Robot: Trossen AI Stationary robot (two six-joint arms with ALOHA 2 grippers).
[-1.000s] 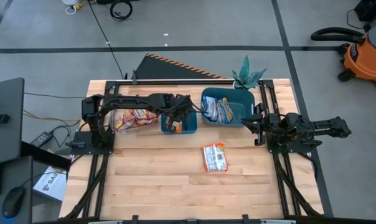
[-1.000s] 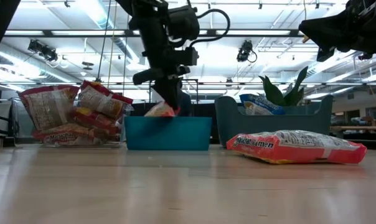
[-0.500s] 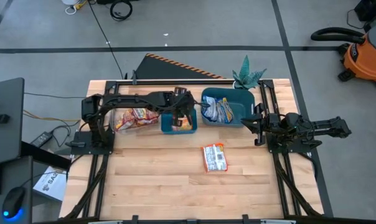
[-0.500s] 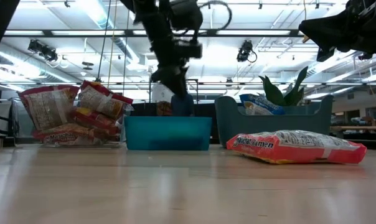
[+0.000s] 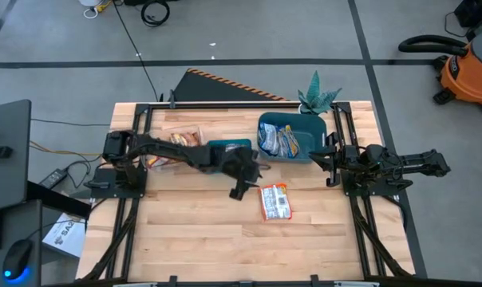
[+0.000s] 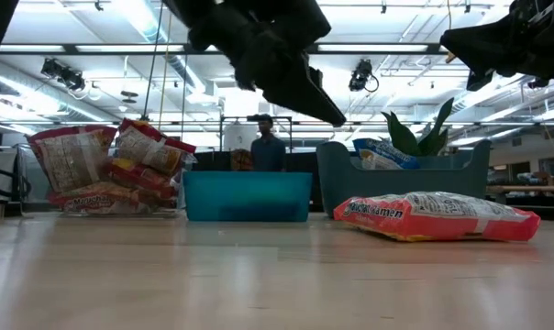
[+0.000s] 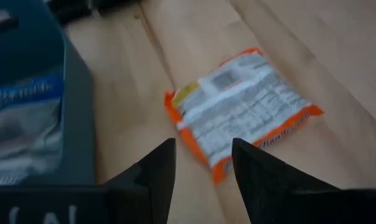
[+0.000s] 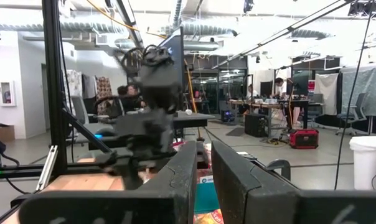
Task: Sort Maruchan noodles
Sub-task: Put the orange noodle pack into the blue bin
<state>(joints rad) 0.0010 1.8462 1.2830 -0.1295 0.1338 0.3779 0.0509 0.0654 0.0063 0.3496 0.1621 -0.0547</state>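
Left gripper [image 7: 203, 165] hovers empty, fingers parted, above the orange packet [image 7: 244, 106]; teal bin [image 7: 26, 93] partly cut off.

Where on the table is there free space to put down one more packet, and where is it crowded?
Free: the bare wood of the table in front of the orange packet. Crowded: the back row, with the clear box, small teal bin and large teal bin; the left gripper hovers in front of that row.

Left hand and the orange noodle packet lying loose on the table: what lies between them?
Only bare wooden tabletop: the left wrist view shows the left hand, open, short of the orange crinkly plastic noodle packet.
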